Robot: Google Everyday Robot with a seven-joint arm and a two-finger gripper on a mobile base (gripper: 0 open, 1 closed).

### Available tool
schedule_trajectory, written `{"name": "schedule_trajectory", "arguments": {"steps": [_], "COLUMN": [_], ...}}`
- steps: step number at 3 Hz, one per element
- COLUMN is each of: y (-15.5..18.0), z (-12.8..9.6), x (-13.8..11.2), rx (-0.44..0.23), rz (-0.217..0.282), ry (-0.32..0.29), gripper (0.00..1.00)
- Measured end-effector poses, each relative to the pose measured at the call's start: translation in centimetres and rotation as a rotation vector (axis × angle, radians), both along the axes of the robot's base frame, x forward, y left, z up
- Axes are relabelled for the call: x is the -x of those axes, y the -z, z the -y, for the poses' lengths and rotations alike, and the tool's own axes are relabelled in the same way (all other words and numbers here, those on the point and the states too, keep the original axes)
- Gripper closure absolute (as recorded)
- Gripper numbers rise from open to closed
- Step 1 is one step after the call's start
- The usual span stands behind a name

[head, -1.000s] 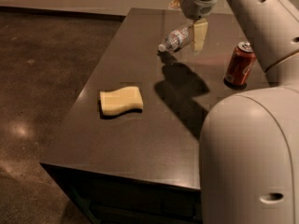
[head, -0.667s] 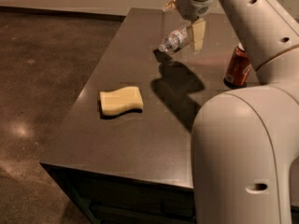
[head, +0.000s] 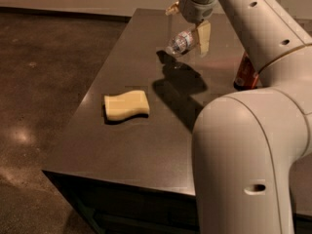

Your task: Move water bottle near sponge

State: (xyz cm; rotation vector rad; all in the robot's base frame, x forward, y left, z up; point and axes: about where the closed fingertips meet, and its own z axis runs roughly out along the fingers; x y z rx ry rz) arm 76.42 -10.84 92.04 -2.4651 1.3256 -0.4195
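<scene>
**Bottle beneath the open gripper over the far end of the table**

From my seat, the gripper (head: pixel 192 39) hangs over the far part of the table (head: pixel 146 150), right of its middle. It is open above the water bottle (head: pixel 178 43). One pale finger (head: pixel 204 37) shows on the right side of the bottle; the other I cannot make out.

The bottle is on its side, its near end pointing toward me and to the left. It lies on the tabletop.

The white arm (head: pixel 253 28) runs from the gripper down the right side of the view into a large rounded housing (head: pixel 243 160) that fills the near right corner. Just behind that arm stands a red-orange soda can (head: pixel 245 74), on the table to the right of the bottle and partly hidden.

The sponge (head: pixel 126 104) lies flat on the left half of the table, nearer to me than the bottle and well apart from it, with bare tabletop between them. A dark brown floor (head: pixel 44 82) spreads to the left.
</scene>
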Motion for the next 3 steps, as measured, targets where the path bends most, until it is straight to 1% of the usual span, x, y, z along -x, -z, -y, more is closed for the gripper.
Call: {"name": "schedule_trajectory", "arguments": {"steps": [1, 2, 3], "y": [1.3, 2.4, 3.3], "z": [-0.4, -1.0, -1.6], "x": [-1.4, -3.0, -4.3], "rx": [0.085, 0.188, 0.272], "rz": [0.012, 0.027, 0.033], "ry": [-0.082, -0.175, -0.262], "gripper": [0.0, 0.0, 0.0]}}
